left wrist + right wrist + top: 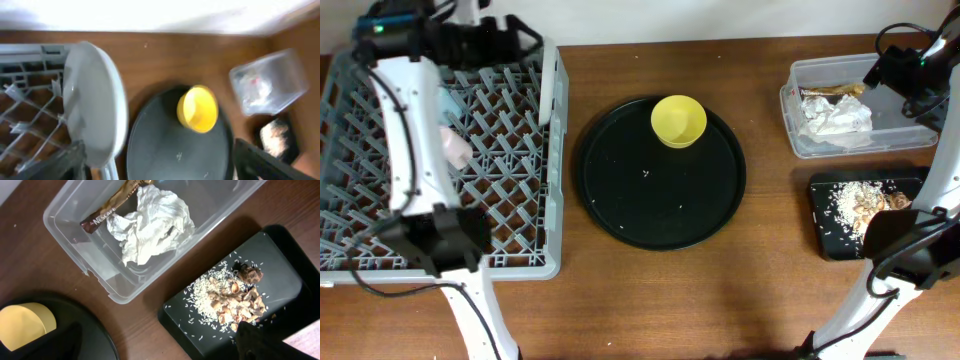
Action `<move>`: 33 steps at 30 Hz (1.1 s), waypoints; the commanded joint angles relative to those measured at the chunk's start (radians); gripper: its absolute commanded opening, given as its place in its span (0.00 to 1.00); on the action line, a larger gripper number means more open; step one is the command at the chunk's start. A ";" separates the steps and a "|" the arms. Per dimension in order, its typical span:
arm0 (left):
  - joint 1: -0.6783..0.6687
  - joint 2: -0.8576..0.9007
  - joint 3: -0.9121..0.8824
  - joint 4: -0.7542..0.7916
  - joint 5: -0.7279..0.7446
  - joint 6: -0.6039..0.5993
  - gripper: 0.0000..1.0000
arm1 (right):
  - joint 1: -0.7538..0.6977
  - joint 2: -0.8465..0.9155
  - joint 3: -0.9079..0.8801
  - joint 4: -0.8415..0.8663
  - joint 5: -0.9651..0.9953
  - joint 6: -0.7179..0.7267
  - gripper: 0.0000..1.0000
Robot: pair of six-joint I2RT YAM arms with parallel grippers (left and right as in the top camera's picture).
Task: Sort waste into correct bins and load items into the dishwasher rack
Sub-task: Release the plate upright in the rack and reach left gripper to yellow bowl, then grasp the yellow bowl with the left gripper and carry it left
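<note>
Table: brown wooden top (770, 290) with a pale wall behind it.
Rack: a large square grey plastic crate with pegs (520, 262) sits at the left. A round pale grey-white plate (95, 100) stands on edge by its right rim, and a small pink cup (455, 147) lies among the pegs.
Left gripper (160, 155): hovers over the rack just beside the plate, fingers spread wide with nothing between them.
Right gripper (160, 340): hangs above the bins, spread just as wide and empty.
Bowl: a small yellow bowl (678, 121) sits upright near the far edge of the big round black tray (660, 200), well apart from both grippers.
Bins: the clear rectangular plastic tub (75, 235) holds crumpled white napkins (150, 222) and a shiny brown wrapper (107, 212). The flat black rectangular tray (280, 280) just beside it holds beige-brown food scraps (230, 297).
Step, as I read it: the bowl looks like the one item left to load.
Doing it well: lift clear of the plate without nudging it. Pinch the bowl's rim with one finger inside and one outside, then set it tilted between free pegs.
</note>
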 commanded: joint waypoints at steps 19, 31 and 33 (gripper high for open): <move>-0.742 0.457 0.037 0.153 -0.695 0.129 0.66 | -0.001 -0.006 0.008 0.000 0.005 0.011 0.98; -0.663 0.231 0.107 0.003 -0.704 -0.076 0.01 | -0.001 -0.006 0.008 0.000 0.005 0.011 0.98; -0.604 0.135 0.108 -0.040 -0.571 -0.113 0.01 | -0.001 -0.006 0.008 0.000 0.005 0.011 0.98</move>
